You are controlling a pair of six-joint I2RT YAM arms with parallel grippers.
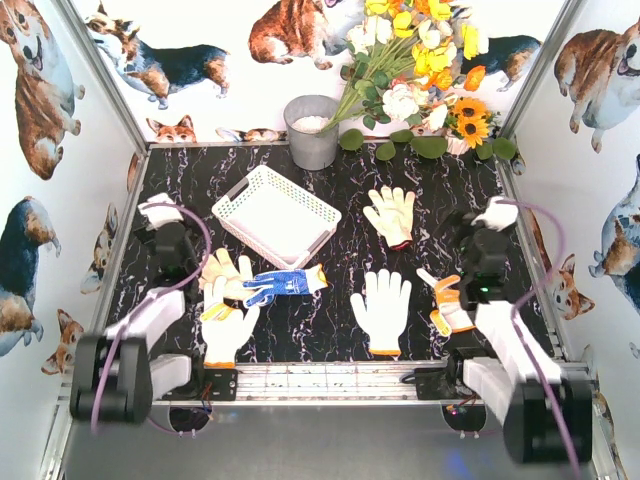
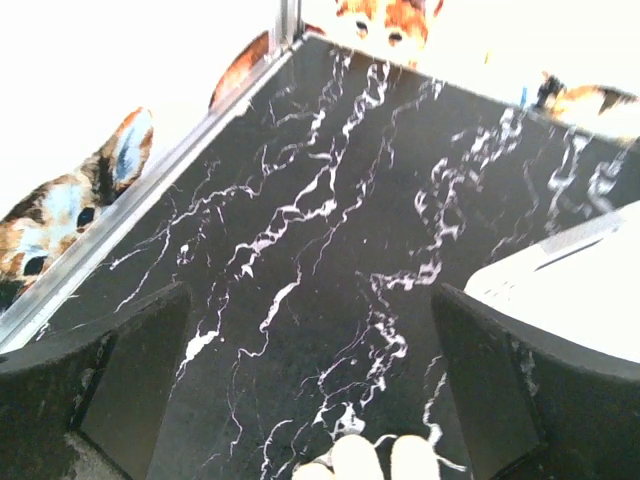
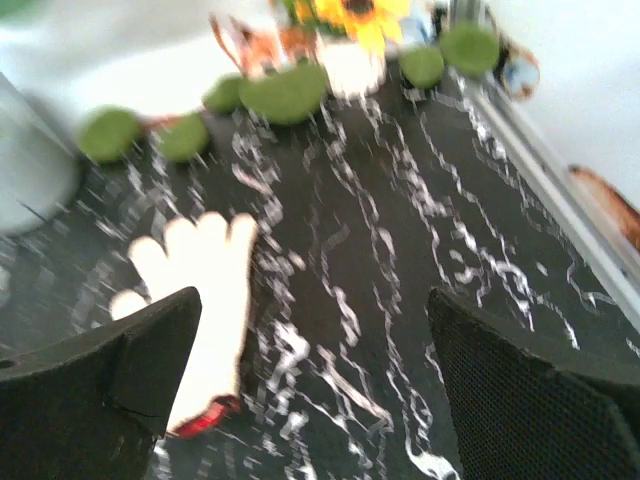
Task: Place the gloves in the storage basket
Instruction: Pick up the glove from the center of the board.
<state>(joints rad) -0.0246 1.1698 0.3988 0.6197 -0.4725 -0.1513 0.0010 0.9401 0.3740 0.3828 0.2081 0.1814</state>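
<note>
Several gloves lie flat on the black marble table. A cream glove with a red cuff [image 1: 392, 215] [image 3: 200, 290] is right of the white lattice storage basket [image 1: 275, 212], whose corner [image 2: 580, 280] shows in the left wrist view. A white glove with an orange cuff [image 1: 382, 310] lies in the front middle, and an orange-trimmed glove [image 1: 447, 300] is under the right arm. A blue-dotted glove [image 1: 280, 284], a cream glove [image 1: 225, 270] and a white glove [image 1: 228, 330] lie front left. My left gripper [image 1: 165, 225] [image 2: 315, 380] is open over bare table, with glove fingertips [image 2: 365, 460] just below it. My right gripper [image 1: 487, 235] [image 3: 320, 380] is open and holds nothing.
A grey metal bucket [image 1: 312, 130] [image 3: 30, 170] stands at the back behind the basket. A bunch of flowers and green leaves [image 1: 420, 70] fills the back right. Aluminium rails [image 1: 120, 250] and printed walls close in the table on both sides.
</note>
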